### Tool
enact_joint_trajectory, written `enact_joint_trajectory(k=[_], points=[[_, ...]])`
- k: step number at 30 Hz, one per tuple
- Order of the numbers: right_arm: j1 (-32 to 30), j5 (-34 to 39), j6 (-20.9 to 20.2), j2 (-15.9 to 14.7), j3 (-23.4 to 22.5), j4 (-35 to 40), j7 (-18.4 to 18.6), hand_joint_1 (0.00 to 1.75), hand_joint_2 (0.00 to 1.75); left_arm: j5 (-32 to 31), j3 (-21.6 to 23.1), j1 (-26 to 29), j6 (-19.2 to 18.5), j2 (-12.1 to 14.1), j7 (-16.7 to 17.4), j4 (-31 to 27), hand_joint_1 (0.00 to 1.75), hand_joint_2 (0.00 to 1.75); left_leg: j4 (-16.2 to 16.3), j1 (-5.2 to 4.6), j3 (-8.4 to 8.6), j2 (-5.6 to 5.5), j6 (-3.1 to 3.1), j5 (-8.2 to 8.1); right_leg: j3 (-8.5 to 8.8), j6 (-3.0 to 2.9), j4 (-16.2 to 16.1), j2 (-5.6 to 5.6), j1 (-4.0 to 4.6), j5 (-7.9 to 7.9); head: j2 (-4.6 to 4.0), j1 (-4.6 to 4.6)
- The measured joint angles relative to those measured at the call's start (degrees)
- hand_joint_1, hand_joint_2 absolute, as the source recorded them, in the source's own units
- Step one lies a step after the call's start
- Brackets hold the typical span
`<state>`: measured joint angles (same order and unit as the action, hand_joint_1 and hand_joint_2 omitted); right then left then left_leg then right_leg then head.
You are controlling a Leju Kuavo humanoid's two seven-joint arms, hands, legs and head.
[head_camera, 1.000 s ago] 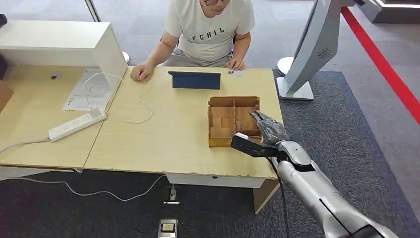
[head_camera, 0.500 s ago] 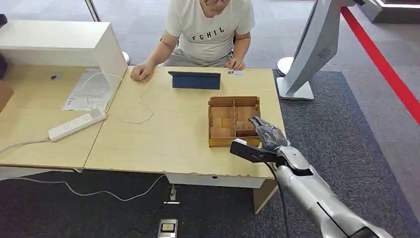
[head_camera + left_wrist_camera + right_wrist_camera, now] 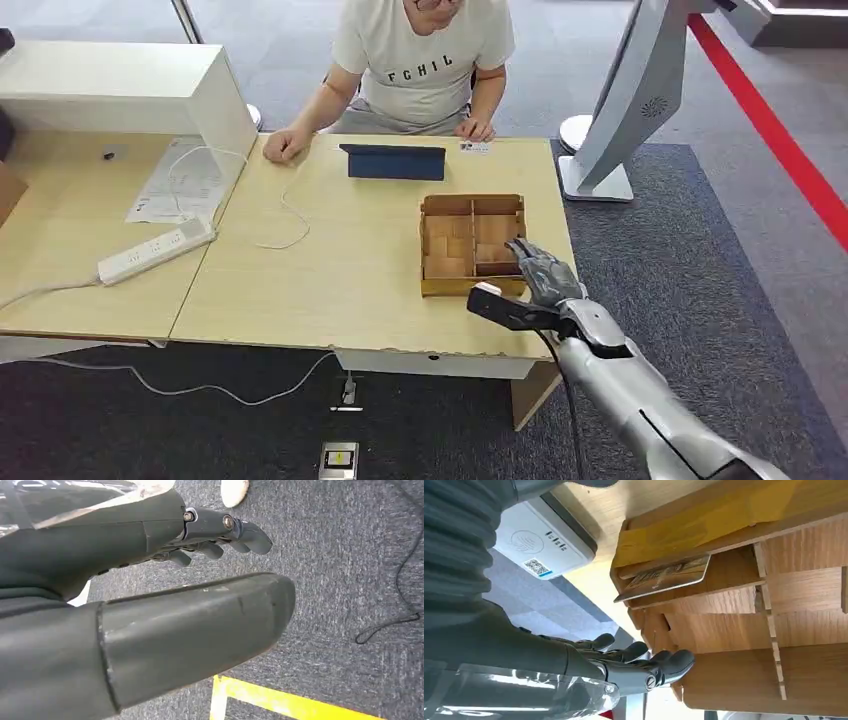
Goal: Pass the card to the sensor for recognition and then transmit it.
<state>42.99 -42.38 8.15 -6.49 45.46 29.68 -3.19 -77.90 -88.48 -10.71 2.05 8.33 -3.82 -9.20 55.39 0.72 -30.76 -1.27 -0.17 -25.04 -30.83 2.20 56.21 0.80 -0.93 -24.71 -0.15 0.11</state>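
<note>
Reaching with right hand (image 3: 540,272) – fingers spread, nothing held – over compartmented wooden box (image 3: 447,205). Gold card (image 3: 664,575) leaning in near compartment beside white sensor (image 3: 541,537). Best pinched by its raised edge, lifted straight – avoiding dividers. Left hand (image 3: 200,535) empty, loosely open.

Bright, even light; sharp frames

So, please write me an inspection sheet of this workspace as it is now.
Surface: light wooden table, joined to a second desk on its left.
Job's things: card in wooden divided box; white card reader beside it.
Clutter: dark tablet, papers.
Hands: right hand over the box, holding nothing; left hand above carpet, holding nothing.
Cables: power strip, white cable.
Surroundings: seated person, white kiosk.
</note>
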Motion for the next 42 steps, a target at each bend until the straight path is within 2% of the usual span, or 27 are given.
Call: enact_joint_trajectory(k=[1, 16, 42], points=[[0.02, 0.0, 0.0, -0.02, 0.0, 0.0, -0.04, 1.75, 1.75, 0.0, 0.0, 0.0, 0.0, 0.0, 0.04, 0.02, 0.0, 0.0, 0.0, 0.0, 0.0, 0.0, 0.0, 0.0, 0.0, 0.0, 0.0, 0.0, 0.0, 0.0, 0.0, 0.0], [0.03, 0.72, 0.7, -0.15, -0.04, 0.0, -1.24, 1.75, 1.75, 0.02, 0.0, 0.01, 0.0, 0.0, -0.07, 0.0, 0.0, 0.0, 0.0, 0.0, 0.01, 0.0, 0.0, 0.0, 0.0, 0.0, -0.01, 0.0, 0.0, 0.0, 0.0, 0.02], [-1.66, 1.42, 0.89, -0.15, -0.24, 0.11, -0.59, 1.75, 1.75, -0.63, 0.0, 0.01, -0.81, 0.02, -0.66, 0.02, 0.0, 0.0, 0.0, 0.0, 0.03, 0.0, 0.0, 0.0, 0.03, 0.0, -0.02, 0.0, 0.0, 0.0, 0.0, 0.0]])
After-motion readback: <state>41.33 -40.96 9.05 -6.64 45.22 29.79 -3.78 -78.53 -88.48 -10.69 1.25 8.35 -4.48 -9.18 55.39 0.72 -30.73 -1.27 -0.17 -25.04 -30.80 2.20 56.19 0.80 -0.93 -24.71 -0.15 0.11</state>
